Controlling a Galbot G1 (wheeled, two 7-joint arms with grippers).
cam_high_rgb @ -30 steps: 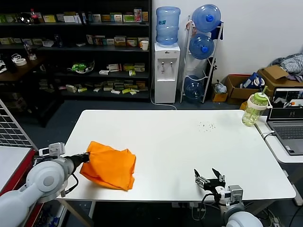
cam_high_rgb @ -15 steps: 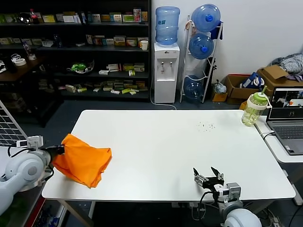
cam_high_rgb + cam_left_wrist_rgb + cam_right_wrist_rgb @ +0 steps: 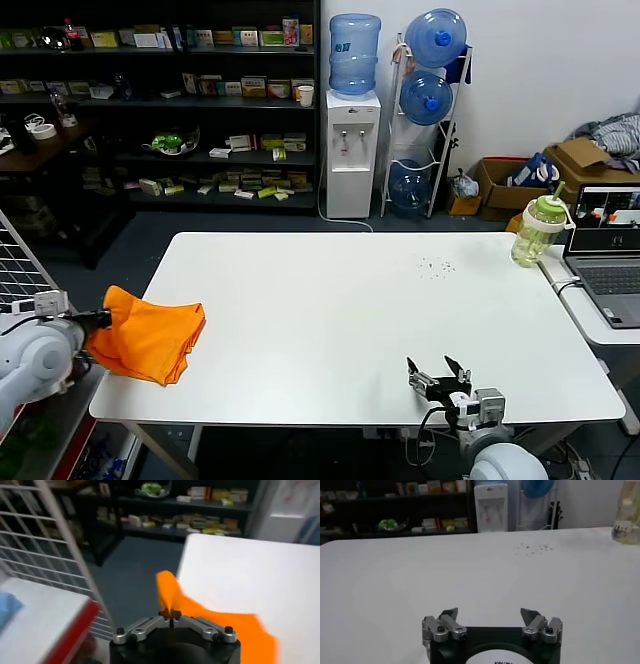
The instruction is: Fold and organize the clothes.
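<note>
now we see our left pincer (image 3: 100,320) clenched on the orange t-shirt (image 3: 148,338), which drapes over the left edge of the white counter (image 3: 360,310). our right pincer (image 3: 438,381) hovers released over the near right part. a green bottle (image 3: 538,229) stands beside a laptop (image 3: 607,250); shelves (image 3: 160,100) and a water dispenser (image 3: 353,120) stand behind.

White table (image 3: 370,300) carries orange T-shirt (image 3: 150,338) at its left edge.
</note>
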